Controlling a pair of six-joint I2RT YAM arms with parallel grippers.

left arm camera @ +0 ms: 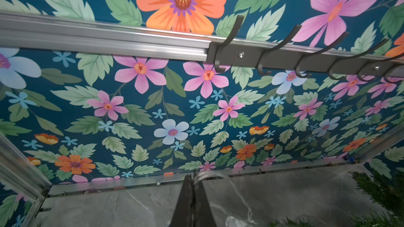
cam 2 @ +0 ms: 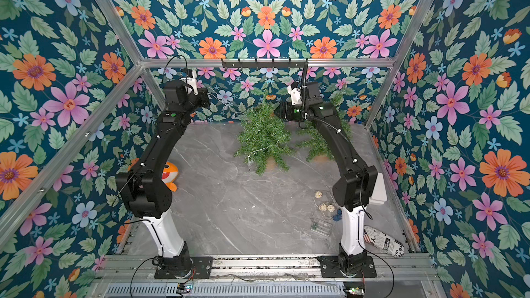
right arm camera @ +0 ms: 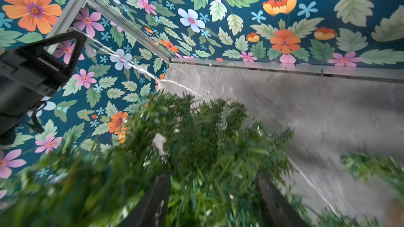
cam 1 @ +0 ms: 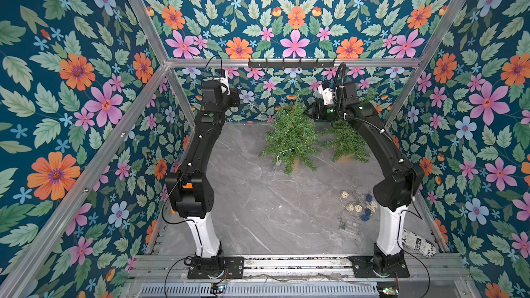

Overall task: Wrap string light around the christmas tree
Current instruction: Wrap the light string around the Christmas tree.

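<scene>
A small green christmas tree (cam 1: 292, 136) stands near the back wall; it fills the right wrist view (right arm camera: 196, 132). The string light (right arm camera: 131, 63), a clear wire with small bulbs, runs slack from my left gripper (right arm camera: 76, 38) towards the tree's top. A loose end with a bulb (cam 1: 276, 163) hangs at the tree's lower left. My left gripper (left arm camera: 193, 179) is shut on the wire, held high to the left of the tree (cam 1: 238, 97). My right gripper (right arm camera: 213, 177) is open at the treetop (cam 1: 308, 110), with blurred foliage between its spread fingers.
A second green tree (cam 1: 347, 141) stands behind the right arm. Ball lights (cam 1: 358, 206), a clear battery box (cam 1: 348, 225) and a newspaper-print bottle (cam 1: 418, 243) lie by the right arm's base. An orange plush toy (cam 2: 169, 173) sits behind the left arm. A hook rack (cam 1: 291, 63) hangs on the back rail.
</scene>
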